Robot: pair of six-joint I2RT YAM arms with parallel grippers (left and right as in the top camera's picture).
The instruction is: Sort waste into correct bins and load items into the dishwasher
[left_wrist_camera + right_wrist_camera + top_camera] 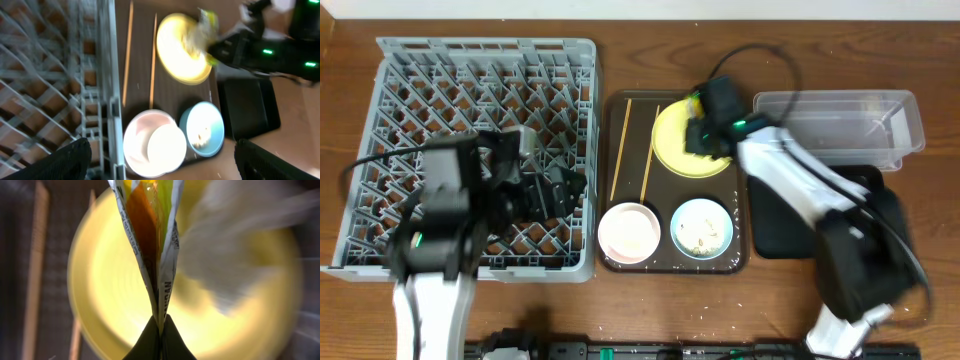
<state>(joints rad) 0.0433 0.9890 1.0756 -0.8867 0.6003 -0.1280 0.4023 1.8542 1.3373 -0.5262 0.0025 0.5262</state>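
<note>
**Overhead view.** The dish rack occupies the left end of the tabletop, reaching the far-left corner. The left pincer hangs over the rack's right side and carries nothing. It is moving there, clear of the other arm's working area.

The serving tray lies mid-tabletop and carries:
- the yellow plate
- two chopsticks
- the pinkish-white bowl
- the light blue bowl, which contains rice scraps

The right pincer sits over the plate at the snack wrapper. The clear tub stands toward the far-right corner, with the black tray on its near side. Both are within short reach for disposal.

**Left wrist view.** The left pincer is spread wide. Its fingertips appear at both lower corners, with nothing between them. The bowls and the plate are in view beyond them.

**Right wrist view.** The right pincer is pressed together on the wrapper. It pinches one narrow end, so the wrapper stands stretched above the plate. A grip on the end should let the wrapper come away without dragging the tissue, which lies blurred on the plate beside it. Whether the wrapper's far end touches the plate cannot be told.
</note>
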